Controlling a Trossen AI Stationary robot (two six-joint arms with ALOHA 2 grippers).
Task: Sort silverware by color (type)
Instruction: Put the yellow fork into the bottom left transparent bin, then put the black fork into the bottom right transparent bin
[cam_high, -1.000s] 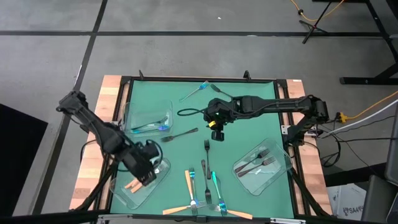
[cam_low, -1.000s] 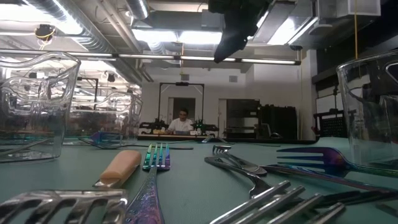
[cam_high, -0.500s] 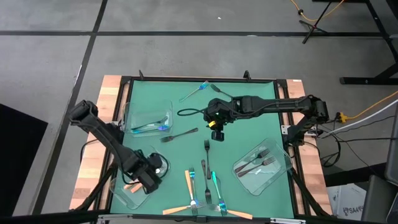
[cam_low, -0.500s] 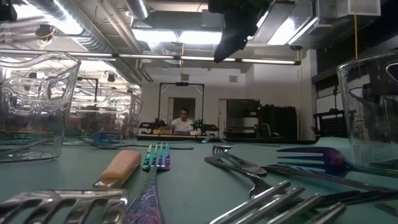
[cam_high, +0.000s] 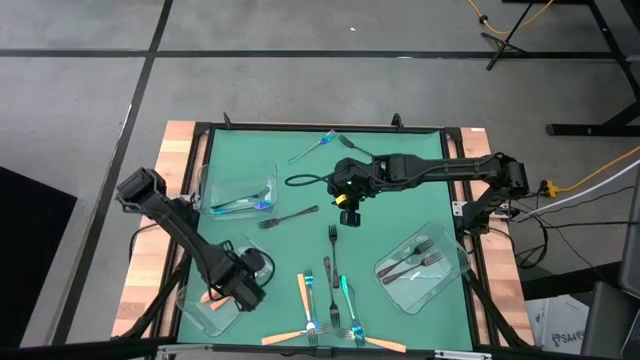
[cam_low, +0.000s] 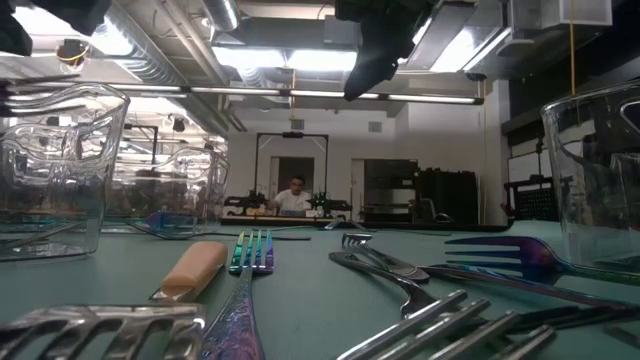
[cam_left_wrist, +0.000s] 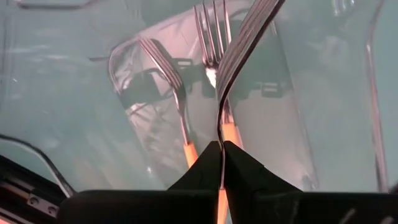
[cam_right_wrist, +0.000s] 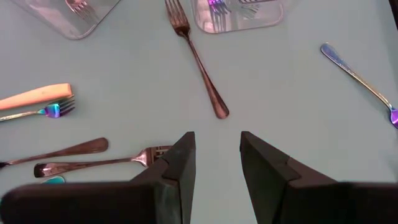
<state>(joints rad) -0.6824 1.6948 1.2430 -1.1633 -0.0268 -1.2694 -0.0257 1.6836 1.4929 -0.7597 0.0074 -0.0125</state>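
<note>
My left gripper (cam_high: 246, 292) points down over the near-left clear tray (cam_high: 205, 312), shut on an orange-handled fork (cam_left_wrist: 236, 68) seen edge-on. Two more orange-handled forks (cam_left_wrist: 180, 106) lie on that tray's floor. My right gripper (cam_right_wrist: 216, 155) hangs open above the middle of the green mat, a dark fork (cam_right_wrist: 198, 62) lying on the mat ahead of it. The far-left tray (cam_high: 238, 188) holds a blue-teal fork, and the near-right tray (cam_high: 415, 265) holds dark forks. Loose forks lie along the near edge: an orange one (cam_high: 303, 295), a teal one (cam_high: 346, 298) and a dark one (cam_high: 333, 240). My left gripper pinches the fork's silver neck between its two fingers, close to where it joins the orange handle. The fingers come from above, pointing down. The fork is held about level, tines pointing out sideways above the tray.
A black cable loop (cam_high: 300, 181) sticks out from my right arm above the mat. A blue-handled fork (cam_high: 318, 145) rests near the far edge and a dark fork (cam_high: 290, 215) beside the far-left tray. The tray walls (cam_low: 60, 170) stand tall at table height.
My left gripper has gone down toward the near-left tray and a little toward the table's near edge, tipping until it points straight down. It has stayed shut on the orange-handled fork.
</note>
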